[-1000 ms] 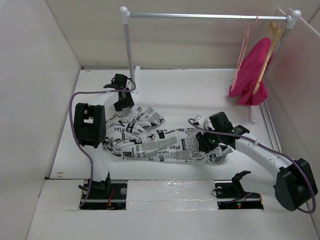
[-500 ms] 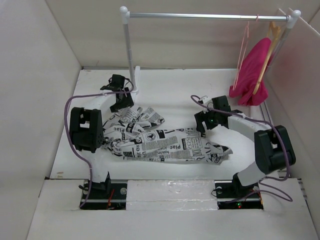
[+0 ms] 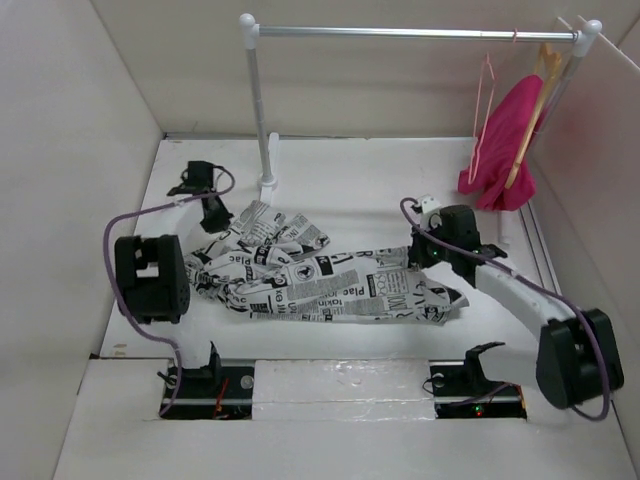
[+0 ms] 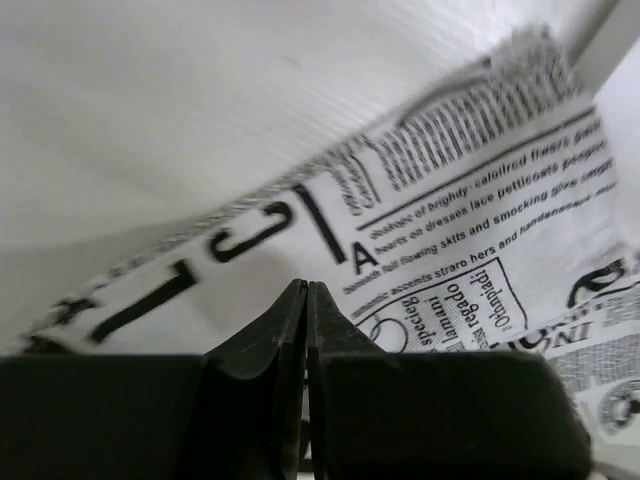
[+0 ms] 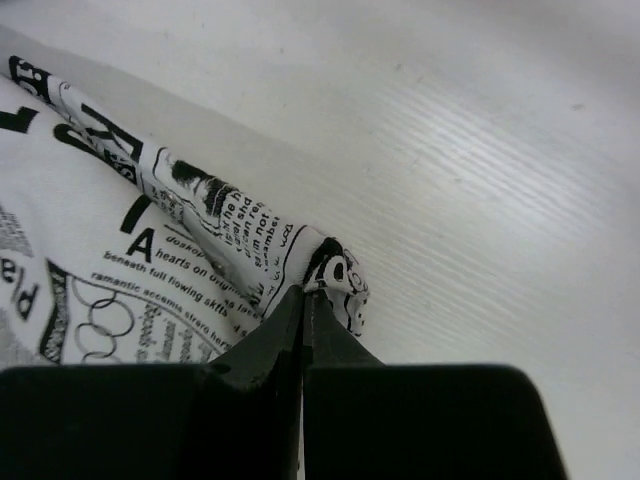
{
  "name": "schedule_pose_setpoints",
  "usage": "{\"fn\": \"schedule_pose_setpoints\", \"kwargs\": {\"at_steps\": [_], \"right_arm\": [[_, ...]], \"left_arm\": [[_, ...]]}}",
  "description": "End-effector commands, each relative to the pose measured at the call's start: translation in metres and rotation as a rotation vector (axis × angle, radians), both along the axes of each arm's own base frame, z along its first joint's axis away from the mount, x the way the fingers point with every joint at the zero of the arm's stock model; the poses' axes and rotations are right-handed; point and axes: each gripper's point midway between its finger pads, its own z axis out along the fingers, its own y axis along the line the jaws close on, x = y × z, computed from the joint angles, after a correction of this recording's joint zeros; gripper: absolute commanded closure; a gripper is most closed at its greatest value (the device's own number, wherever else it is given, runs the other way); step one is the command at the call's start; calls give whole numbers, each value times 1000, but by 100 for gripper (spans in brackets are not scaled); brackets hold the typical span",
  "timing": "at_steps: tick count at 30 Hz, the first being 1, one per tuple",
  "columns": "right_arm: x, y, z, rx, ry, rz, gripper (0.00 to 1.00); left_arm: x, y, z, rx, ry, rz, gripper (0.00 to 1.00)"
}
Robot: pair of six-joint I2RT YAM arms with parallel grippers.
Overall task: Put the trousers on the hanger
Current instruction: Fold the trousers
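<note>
1. The trousers (image 3: 320, 285) lie crumpled across the table (image 3: 340, 190), spread left to right in front of my two bases.
2. My right gripper (image 3: 425, 255) is at the right end of the trousers. In the right wrist view its fingers (image 5: 303, 292) are clenched flush, with a folded edge of the printed cloth (image 5: 100, 290) pinched at the tips.
3. My left gripper (image 3: 213, 212) is at the far left end of the trousers. In the left wrist view its fingers (image 4: 305, 285) are clenched, and printed cloth (image 4: 450, 200) lies right at the tips. Whether any cloth is caught between them cannot be determined from this view.
4. At the far side stands the rail (image 3: 415, 33). The hanger (image 3: 483, 100) hangs from its right end, well apart from the trousers and just beside a magenta garment (image 3: 505, 130).
</note>
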Motion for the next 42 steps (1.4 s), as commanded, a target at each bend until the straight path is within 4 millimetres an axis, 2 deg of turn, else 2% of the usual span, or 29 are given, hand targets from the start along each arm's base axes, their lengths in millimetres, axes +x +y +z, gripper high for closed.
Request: {"fn": "schedule_pose_setpoints", "kwargs": {"at_steps": [1,2,3,4,6,8,9,10,11,12,14,15,16,18,20,23,24,25,27,29,30,31,32,33,36,38,39,41,42], "right_arm": [[21,-23,81,-23,-236,-100,100],[22,-39,98,-56,-283,-159,100],[15,-46,130,-56,-356,-183,100],[12,-52,144,-62,-391,-206,100],[-1,-70,173,-80,-452,-271,100],[-8,-81,180,-97,-455,-303,100],[-13,-86,175,-116,-423,-313,100],[-14,-93,167,-132,-396,-334,100],[-14,-98,161,-146,-381,-347,100],[-12,-100,156,-147,-370,-354,100],[-12,-102,152,-126,-359,-347,100],[-12,-102,152,-126,-358,-346,100],[-12,-101,156,-120,-369,-347,100],[-10,-100,166,-100,-413,-348,100],[-11,-100,169,-106,-412,-344,100],[-16,-95,171,-90,-402,-312,100],[-18,-95,171,-91,-403,-311,100],[-19,-96,170,-99,-402,-309,100],[-20,-98,165,-108,-390,-311,100],[-22,-95,163,-100,-376,-291,100],[-22,-95,162,-100,-374,-290,100],[-22,-92,161,-92,-376,-280,100],[-23,-92,160,-91,-376,-279,100],[-22,-92,161,-87,-385,-277,100],[-19,-87,156,-70,-382,-257,100],[-17,-82,150,-67,-362,-231,100],[-16,-82,148,-67,-358,-225,100],[-14,-82,147,-76,-354,-219,100],[-14,-82,147,-80,-355,-220,100]], "left_arm": [[2,59,79,-22,-222,224,100],[-2,71,94,-24,-264,276,100],[-9,87,102,2,-289,329,100],[-20,105,127,26,-354,388,100],[-36,122,139,104,-378,478,100],[-50,125,151,123,-416,515,100],[-54,118,139,105,-400,470,100],[-45,110,144,74,-453,416,100],[-40,97,138,41,-447,345,93],[-32,64,135,-19,-439,227,72],[-6,18,114,-1,-316,30,52],[-6,3,114,-7,-315,-10,50],[-3,-10,83,10,-206,-80,47],[9,-41,77,-28,-190,-183,43],[16,-52,54,-57,-146,-186,40],[20,-48,21,-27,-60,-168,34],[25,-38,16,24,-37,-144,34],[15,-32,-6,55,52,-134,34],[7,-27,-20,80,82,-126,36],[1,-23,-21,88,80,-101,44],[-11,-19,-29,98,104,-74,64],[-23,-15,-30,106,112,-45,94],[-18,-16,-21,104,78,-43,94],[-33,-11,-29,98,100,-22,100],[-39,-16,-15,17,26,-29,100],[-29,-21,5,-20,-63,-63,100],[-27,-35,12,-88,-78,-110,82],[-26,-44,19,-130,-74,-158,71],[-23,-48,24,-129,-76,-171,80]]}}
